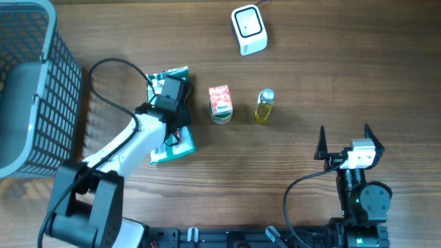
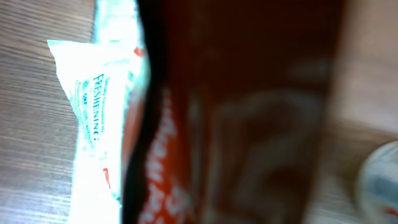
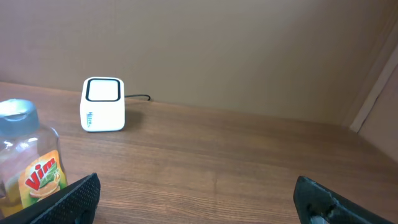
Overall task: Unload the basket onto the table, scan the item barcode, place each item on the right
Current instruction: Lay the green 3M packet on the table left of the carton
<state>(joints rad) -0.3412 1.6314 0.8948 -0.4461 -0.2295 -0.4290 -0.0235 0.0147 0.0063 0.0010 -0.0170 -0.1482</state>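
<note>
Sitting over one packet [image 1: 172,148], left gripper [image 1: 170,88] closed together; right gripper [image 1: 344,131] spread apart; one carton [image 1: 220,103], one bottle [image 1: 264,105], one scanner [image 1: 249,29].

grey basket [image 1: 65,89], red carton [image 1: 220,103] beside yellow bottle [image 1: 264,106]

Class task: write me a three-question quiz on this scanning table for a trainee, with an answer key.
1. True or false: the right claw stands open and empty.
2. The Vim bottle is: A) upright B) on its side C) upside down.
3. Fill in: the white cabled box at the table's far side is the barcode ____.
Key: 1 true; 2 A; 3 scanner.
</note>
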